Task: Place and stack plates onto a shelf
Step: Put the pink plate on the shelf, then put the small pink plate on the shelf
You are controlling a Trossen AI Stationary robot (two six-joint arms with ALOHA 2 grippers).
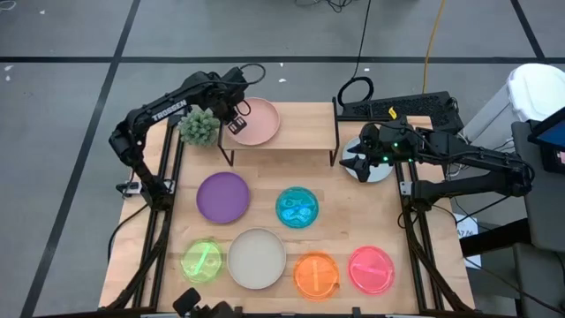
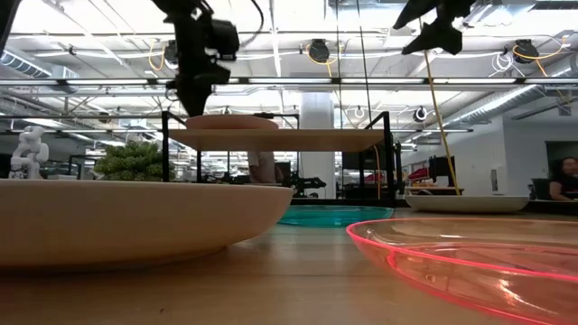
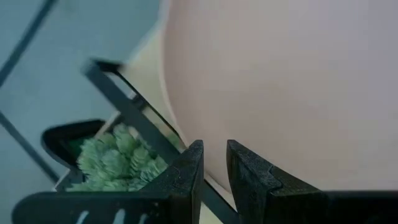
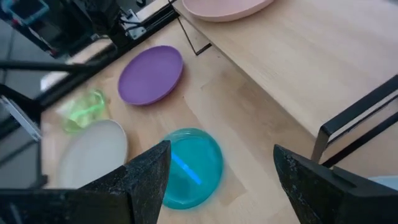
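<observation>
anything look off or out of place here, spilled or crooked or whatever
Nothing stands out. The pale pink plate lies flat on the left part of the shelf, the left gripper at its edge. The other plates lie flat and apart on the table; the right gripper hovers open over the grey-blue plate.

I count eight plates point(image 1: 222, 196), one shelf point(image 1: 305, 125), one plant point(image 1: 199, 127), one keyboard point(image 1: 388, 109) and two grippers point(image 1: 357, 162).
</observation>
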